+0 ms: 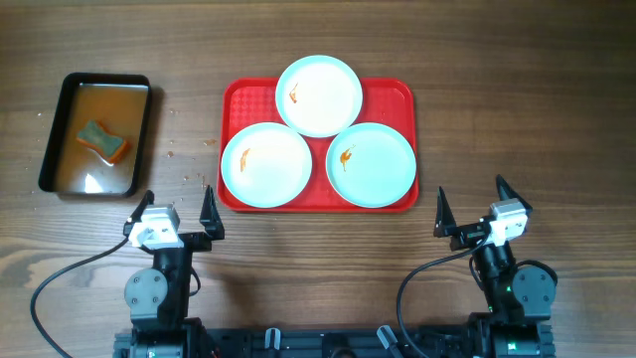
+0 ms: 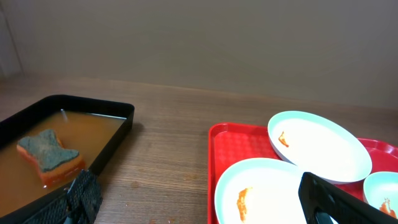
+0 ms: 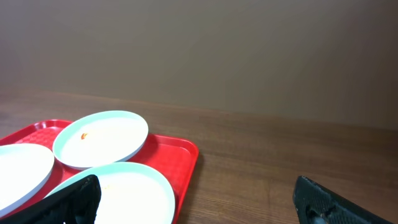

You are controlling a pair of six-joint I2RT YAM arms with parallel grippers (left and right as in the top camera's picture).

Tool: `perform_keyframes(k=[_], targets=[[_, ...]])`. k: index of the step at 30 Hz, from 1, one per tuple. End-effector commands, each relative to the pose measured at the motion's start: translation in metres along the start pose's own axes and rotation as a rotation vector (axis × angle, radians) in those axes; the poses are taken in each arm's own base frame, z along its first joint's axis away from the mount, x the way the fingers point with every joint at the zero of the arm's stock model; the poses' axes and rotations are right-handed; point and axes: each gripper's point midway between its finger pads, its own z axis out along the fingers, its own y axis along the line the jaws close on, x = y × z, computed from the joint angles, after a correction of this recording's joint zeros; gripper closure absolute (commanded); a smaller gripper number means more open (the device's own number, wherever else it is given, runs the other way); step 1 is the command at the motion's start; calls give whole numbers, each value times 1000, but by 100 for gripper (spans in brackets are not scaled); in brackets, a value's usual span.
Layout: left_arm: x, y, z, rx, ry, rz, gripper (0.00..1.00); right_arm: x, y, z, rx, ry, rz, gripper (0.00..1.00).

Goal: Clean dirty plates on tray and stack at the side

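Observation:
Three pale mint-white plates sit on the red tray (image 1: pixel 393 89): one at the back (image 1: pixel 319 94), one front left (image 1: pixel 265 164), one front right (image 1: pixel 371 163). Each has a small orange smear. My left gripper (image 1: pixel 176 209) is open and empty, near the table's front, left of the tray. My right gripper (image 1: pixel 473 207) is open and empty, right of the tray's front corner. The left wrist view shows the tray (image 2: pixel 225 149) with the front-left plate (image 2: pixel 261 190) and back plate (image 2: pixel 317 146). The right wrist view shows the tray (image 3: pixel 180 152) and plates (image 3: pixel 102 138).
A black pan (image 1: pixel 94 134) of brownish water holds a sponge (image 1: pixel 103 140) at the far left; it also shows in the left wrist view (image 2: pixel 68 143). Small crumbs and drops lie on the wood between pan and tray.

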Motion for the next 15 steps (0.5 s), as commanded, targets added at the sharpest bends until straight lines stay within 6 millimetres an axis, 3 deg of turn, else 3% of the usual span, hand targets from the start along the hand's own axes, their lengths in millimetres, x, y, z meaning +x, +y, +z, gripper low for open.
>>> perform_keyframes(k=[1,15], targets=[[1,-2,0,13,4,16,0,-3,-3,-1,12,-12,-7,0],[1,-2,0,13,4,16,0,-3,-3,-1,12,-12,-7,0]])
